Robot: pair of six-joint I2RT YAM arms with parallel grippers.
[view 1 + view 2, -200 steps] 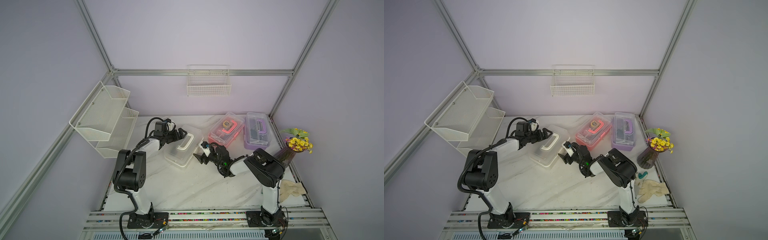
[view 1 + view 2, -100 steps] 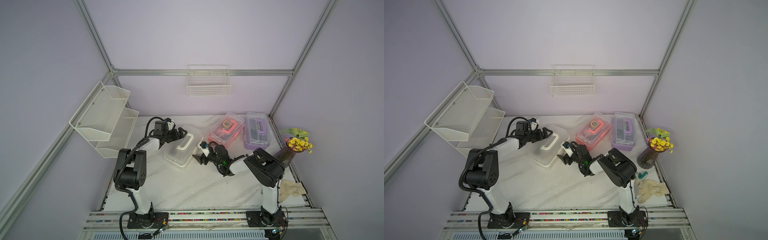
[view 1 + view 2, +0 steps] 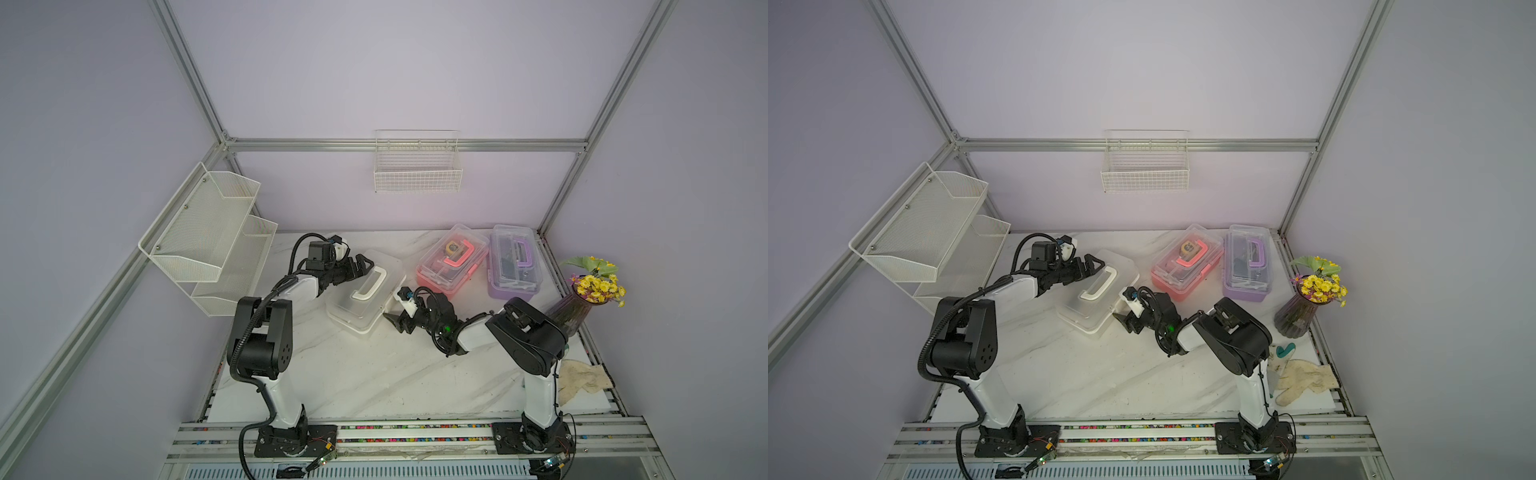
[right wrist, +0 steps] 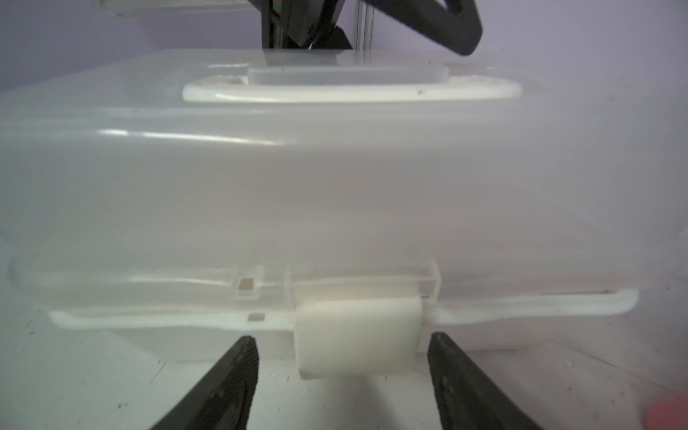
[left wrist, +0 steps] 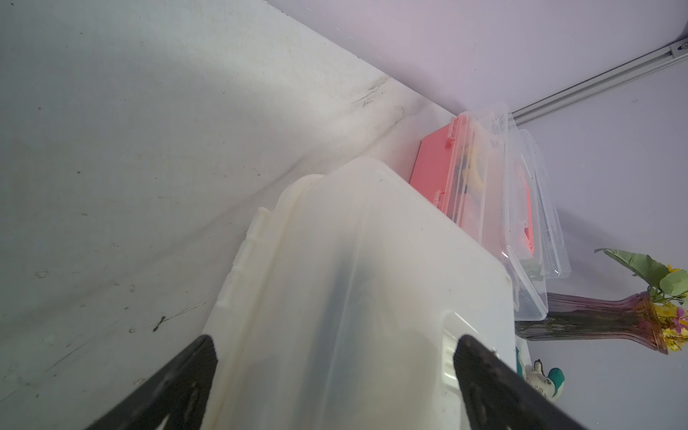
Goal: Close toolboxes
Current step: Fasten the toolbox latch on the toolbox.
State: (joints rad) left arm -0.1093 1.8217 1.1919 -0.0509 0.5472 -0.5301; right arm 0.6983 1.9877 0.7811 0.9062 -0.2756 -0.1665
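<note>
In both top views, frosted white toolbox (image 3: 365, 293) lying on the marbled counter (image 3: 374, 374), glossy pink toolbox (image 3: 451, 262) and purple toolbox (image 3: 513, 266) sitting beside it by the back wall, left wrist view, left gripper (image 5: 335, 340) fingers (image 5: 197, 368) hanging released over it, right wrist view, right gripper (image 4: 342, 338) fingers (image 4: 234, 372) parted, flanking its blocky latch (image 4: 357, 335) without touching.
</note>
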